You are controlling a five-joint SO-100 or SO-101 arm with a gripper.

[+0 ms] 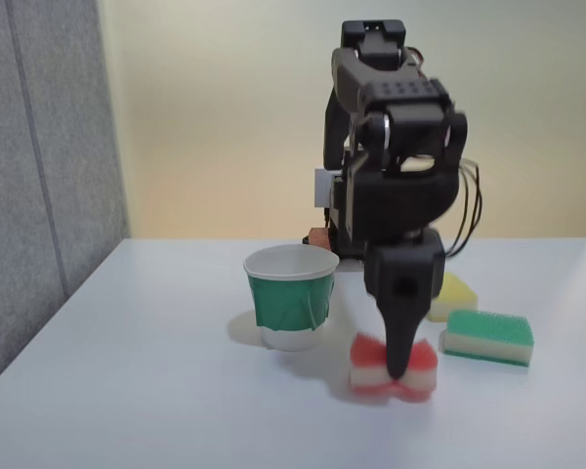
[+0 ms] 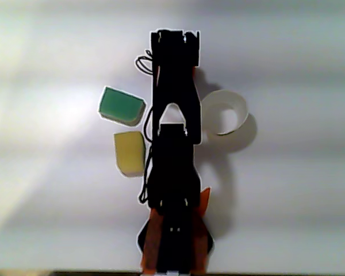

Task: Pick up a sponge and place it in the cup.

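The white table (image 1: 156,391) carries everything. The black arm (image 1: 396,166) bends down over it, and in the fixed view its fingers (image 1: 400,366) are clenched on the sponge (image 1: 371,366), which is pinched in the middle and seems to rest on the table. The cup (image 1: 291,298) stands upright just to the left of the sponge. The green-topped sponge (image 1: 488,337) lies to the right, and the yellow sponge (image 1: 454,293) is behind it.
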